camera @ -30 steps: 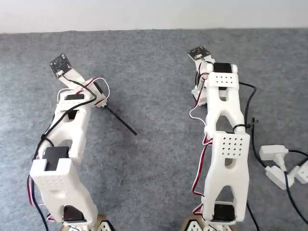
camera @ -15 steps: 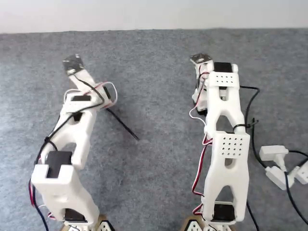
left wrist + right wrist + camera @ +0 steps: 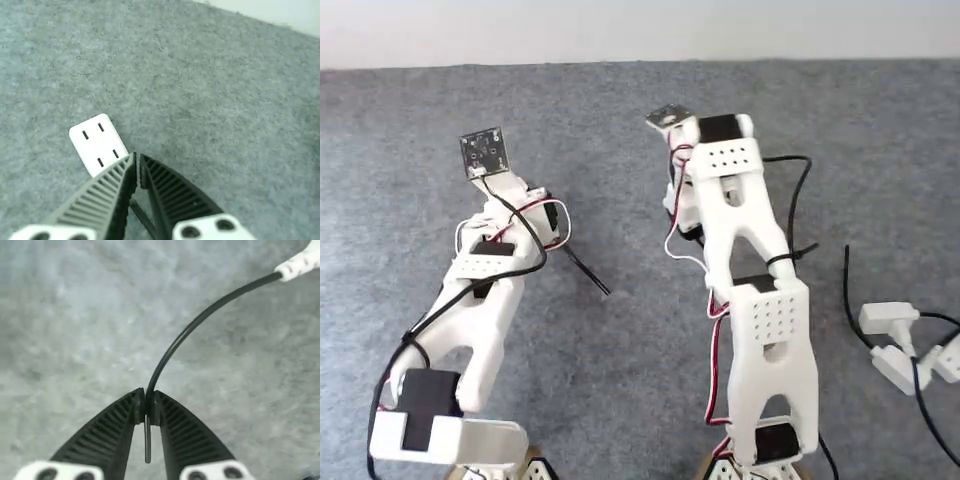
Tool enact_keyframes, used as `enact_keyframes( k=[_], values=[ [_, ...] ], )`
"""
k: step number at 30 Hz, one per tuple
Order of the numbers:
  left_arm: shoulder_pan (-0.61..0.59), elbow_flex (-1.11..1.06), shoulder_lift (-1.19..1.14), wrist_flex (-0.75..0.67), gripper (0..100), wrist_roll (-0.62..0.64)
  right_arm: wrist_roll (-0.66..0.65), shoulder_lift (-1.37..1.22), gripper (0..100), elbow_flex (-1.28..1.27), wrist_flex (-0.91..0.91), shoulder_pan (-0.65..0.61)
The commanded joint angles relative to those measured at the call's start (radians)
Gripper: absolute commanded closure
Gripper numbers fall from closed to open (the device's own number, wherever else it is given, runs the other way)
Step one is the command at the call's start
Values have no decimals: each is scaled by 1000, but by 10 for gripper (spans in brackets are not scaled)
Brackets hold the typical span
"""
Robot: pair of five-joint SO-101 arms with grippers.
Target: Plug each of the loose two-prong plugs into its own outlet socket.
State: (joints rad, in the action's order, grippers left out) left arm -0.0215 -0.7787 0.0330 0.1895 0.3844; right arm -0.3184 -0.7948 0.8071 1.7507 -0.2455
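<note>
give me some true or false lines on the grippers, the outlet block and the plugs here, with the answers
1. The right gripper is shut on a black cable. True.
2. A plug already sits in the outlet block. False: all four of its slots are bare.
3. The left gripper is wide open. False: its jaws are closed together, right beside the outlet block.
4. White plugs lie loose on the grey carpet. True.
</note>
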Motion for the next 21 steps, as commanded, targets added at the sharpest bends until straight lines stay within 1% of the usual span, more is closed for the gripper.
enact_keyframes(
  k=[1,7,11,16,19,21],
  values=[
    [-23,8,44,-23,987,-9,15,140,988,-74,42,-47],
    [-71,-36,117,-26,987,-6,17,400,988,-331,16,-208],
    [-107,-99,192,-21,977,-8,11,602,989,-582,-82,-325],
    [-173,-200,287,-20,892,-3,6,805,989,-893,-240,-458],
    [-239,-272,374,-20,841,-3,-44,877,989,-1046,-321,-541],
    [-288,-331,445,-20,829,-3,-80,918,989,-1135,-375,-599]
  ],
)
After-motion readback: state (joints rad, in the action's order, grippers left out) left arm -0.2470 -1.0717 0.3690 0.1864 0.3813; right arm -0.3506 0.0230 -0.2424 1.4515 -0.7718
